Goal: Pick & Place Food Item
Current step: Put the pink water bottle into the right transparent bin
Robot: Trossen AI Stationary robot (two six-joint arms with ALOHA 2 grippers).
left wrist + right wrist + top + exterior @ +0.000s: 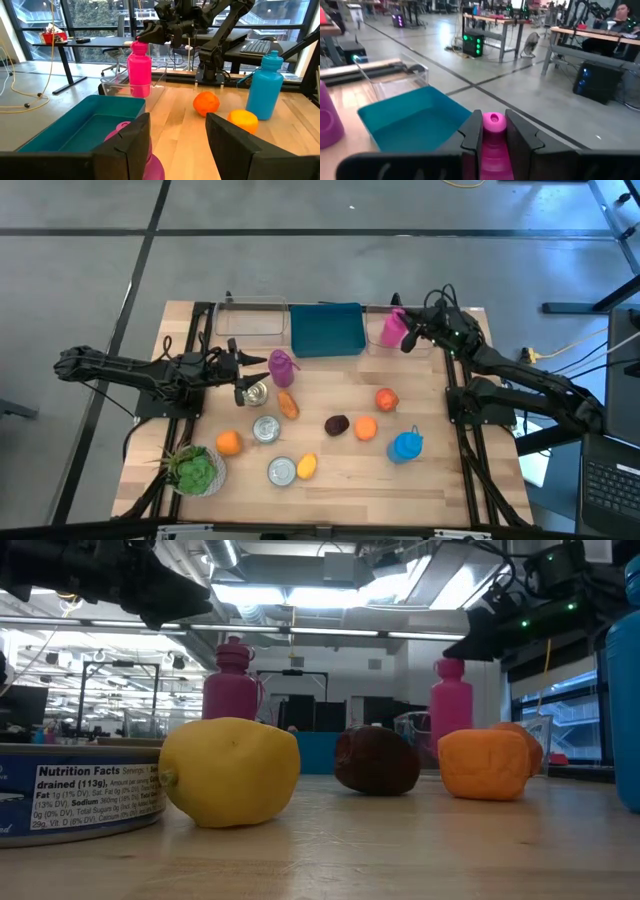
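right claw clenched on the cap of the pink plastic bottle, at the back right of the counter, beside the teal rectangular bin. the right arm reaches in from the right edge, elbow bent, wrist toward the back.

left claw is spread, gripping nothing, fingers to the left of the purple plastic bottle just in front of the teal bin. left arm lies low and stretched out across the left side.

on the light wood counter: round orange fruit, dark brown plum-like piece, red-orange tomato-like piece, yellow lemon, another orange, three tin cans, blue plastic bottle, green leafy bunch. clear plastic box left of the bin.

room: grey floor, desks, a seated person far back.
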